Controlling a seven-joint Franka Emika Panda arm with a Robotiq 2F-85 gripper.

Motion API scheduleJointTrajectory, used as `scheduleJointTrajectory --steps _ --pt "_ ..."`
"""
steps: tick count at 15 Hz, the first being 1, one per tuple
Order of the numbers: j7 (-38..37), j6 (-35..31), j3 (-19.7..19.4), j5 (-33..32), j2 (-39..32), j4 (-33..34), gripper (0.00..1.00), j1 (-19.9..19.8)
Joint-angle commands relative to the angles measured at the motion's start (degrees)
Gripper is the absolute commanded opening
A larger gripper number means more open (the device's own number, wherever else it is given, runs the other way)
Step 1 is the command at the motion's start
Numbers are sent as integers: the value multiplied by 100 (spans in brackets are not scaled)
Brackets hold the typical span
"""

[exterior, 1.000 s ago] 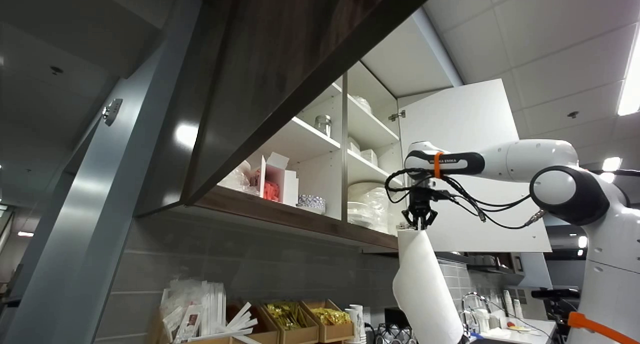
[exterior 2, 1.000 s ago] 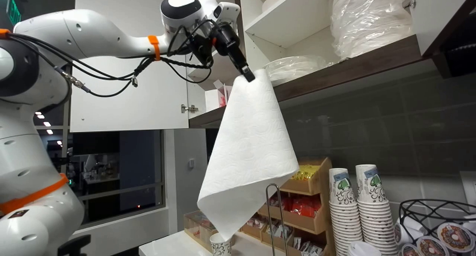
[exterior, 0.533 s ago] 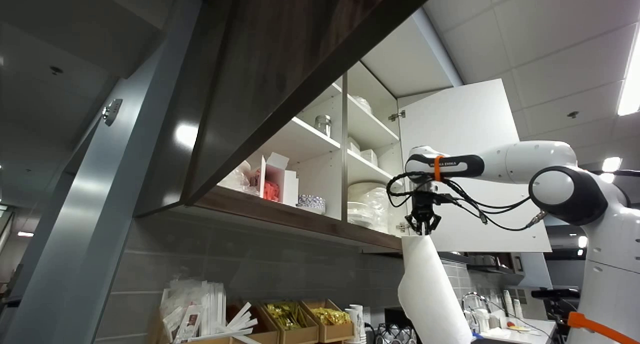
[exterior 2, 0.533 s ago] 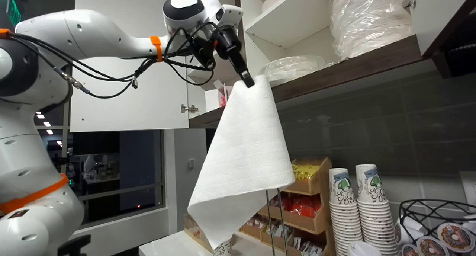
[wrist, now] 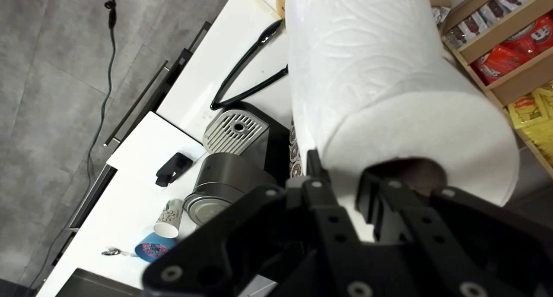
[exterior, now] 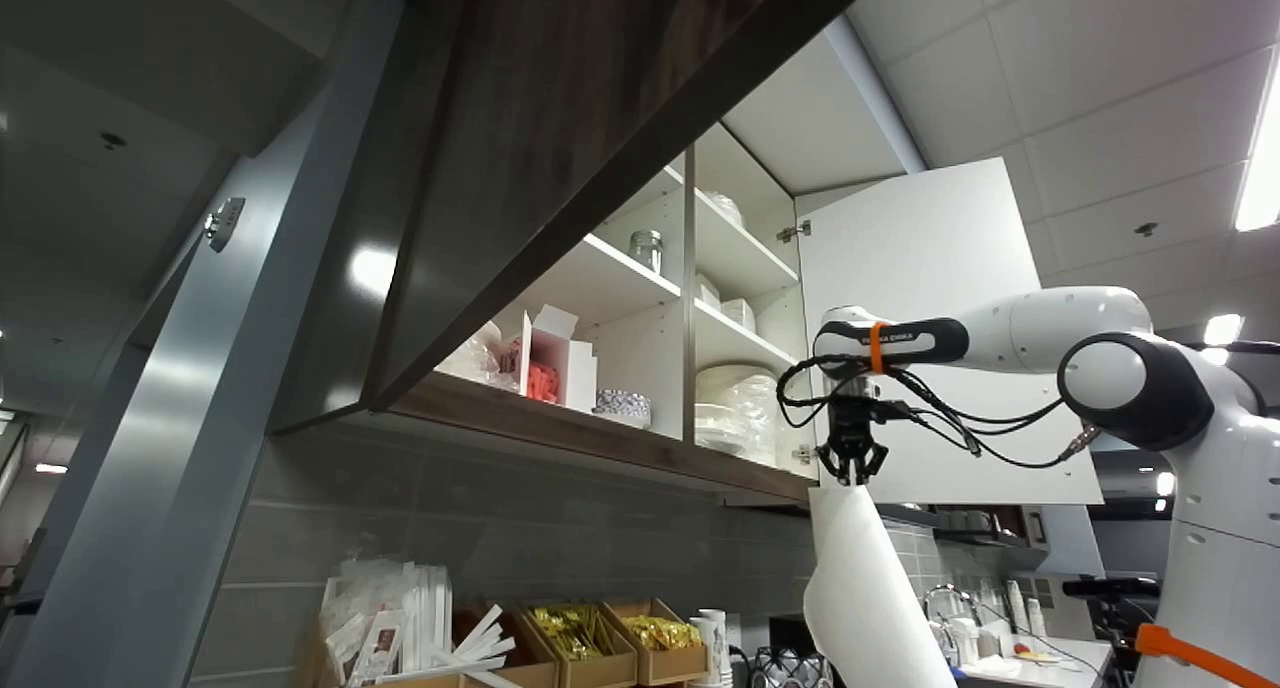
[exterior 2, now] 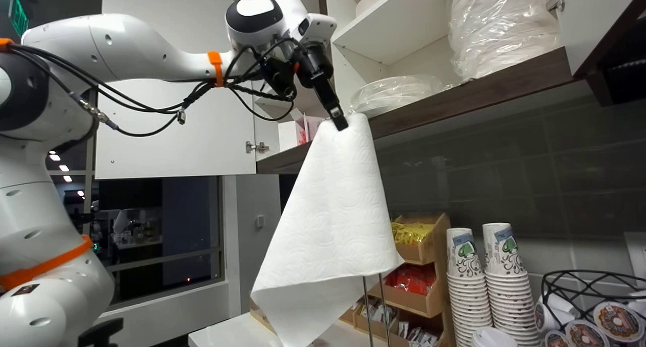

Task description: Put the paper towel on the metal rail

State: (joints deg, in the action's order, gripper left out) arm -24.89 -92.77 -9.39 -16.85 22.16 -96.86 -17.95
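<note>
The gripper [exterior 2: 341,123] and the paper towel roll [exterior 2: 333,206] have both come down since a second ago, and the top of the metal rail [exterior 2: 367,306], visible then, is now hidden by the paper. In an exterior view only its two thin wire uprights show, emerging at five o'clock from the roll's lower edge. In the wrist view the fingers [wrist: 318,169] pinch the wall of the roll, one outside and one inside the core, whose hole lies between three and four o'clock. The roll hangs below the gripper, a loose flap of sheet pointing toward seven o'clock. Stacked paper cups [exterior 2: 467,291] stand apart from it, at four o'clock. For the task, this descent looks like the start of threading, but I cannot tell whether the uprights enter the core or pass behind the paper. If behind, going lower could jam the roll against the rail.
</note>
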Motion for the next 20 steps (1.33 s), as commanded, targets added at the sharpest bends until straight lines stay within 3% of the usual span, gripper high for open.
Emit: scheduleJointTrajectory --steps 1,20 --pt "-36 -216 -53 90 124 -253 5 49" --pt "12 -1126 -223 432 328 -1296 5 6"
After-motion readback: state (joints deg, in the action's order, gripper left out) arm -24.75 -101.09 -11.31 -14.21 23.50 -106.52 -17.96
